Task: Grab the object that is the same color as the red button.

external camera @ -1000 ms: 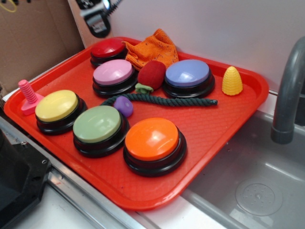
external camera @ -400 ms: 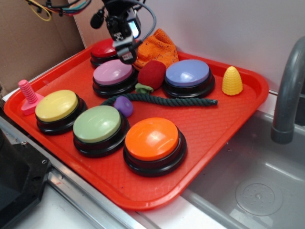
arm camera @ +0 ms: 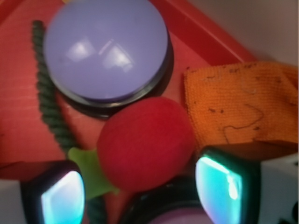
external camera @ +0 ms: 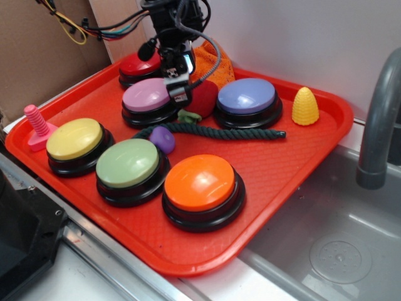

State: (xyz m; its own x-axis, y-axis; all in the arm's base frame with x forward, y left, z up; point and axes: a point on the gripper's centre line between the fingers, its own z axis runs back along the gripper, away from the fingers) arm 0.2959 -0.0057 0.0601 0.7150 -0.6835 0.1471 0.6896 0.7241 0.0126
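Beside the sink, your red tray point(external camera: 301, 157) carries six dome buttons, a green rope point(external camera: 219, 132), a yellow cone point(external camera: 306, 106) and a pink peg point(external camera: 36, 124). Your pincer point(external camera: 182, 95) hangs released, fingers spread, with the plush strawberry point(arm camera: 145, 142) directly below between them and the orange cloth point(arm camera: 238, 105) just behind. The red button point(external camera: 139, 65) sits behind the pincer, the purple button point(arm camera: 105, 49) just beyond the strawberry.

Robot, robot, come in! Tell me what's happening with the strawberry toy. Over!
Gripper open, above the strawberry, not touching it. Strawberry lies on the tray, squeezed between pink button, purple button and orange cloth. Tight fit. Over.
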